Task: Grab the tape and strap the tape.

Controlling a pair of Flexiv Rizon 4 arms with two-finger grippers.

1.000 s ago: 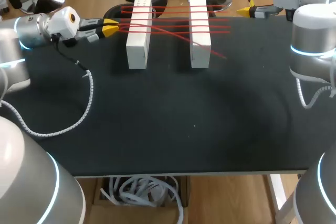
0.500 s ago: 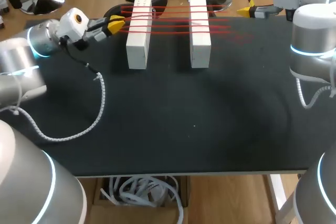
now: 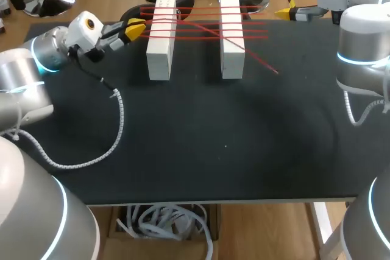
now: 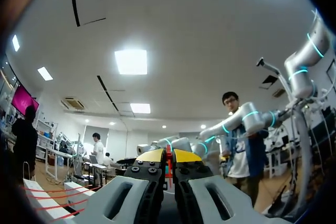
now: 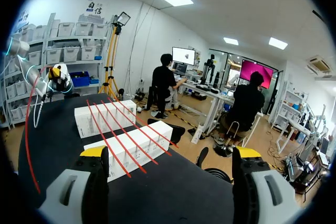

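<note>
Two white blocks, the left block [image 3: 159, 39] and the right block [image 3: 232, 36], stand side by side at the back of the table. Several strands of red tape [image 3: 201, 28] run across both. A loose tail [image 3: 256, 60] slants over the right block onto the mat. My left gripper [image 3: 135, 28] is just left of the left block, shut on the tape. In the left wrist view the tape [image 4: 169, 163] shows pinched at my left gripper [image 4: 168, 156]. My right gripper [image 3: 285, 12] hangs open at the back right, apart from the blocks [image 5: 128, 148]; nothing lies between its fingers [image 5: 94, 153].
The black mat [image 3: 219, 138] covers the table. My left arm's coiled cable [image 3: 116, 123] droops over its left half. My right arm's base [image 3: 362, 59] stands at the right edge.
My left gripper rose and shifted a little right toward the left block. The loose tape tail whipped and now lies farther right over the right block. My right arm stayed still.
</note>
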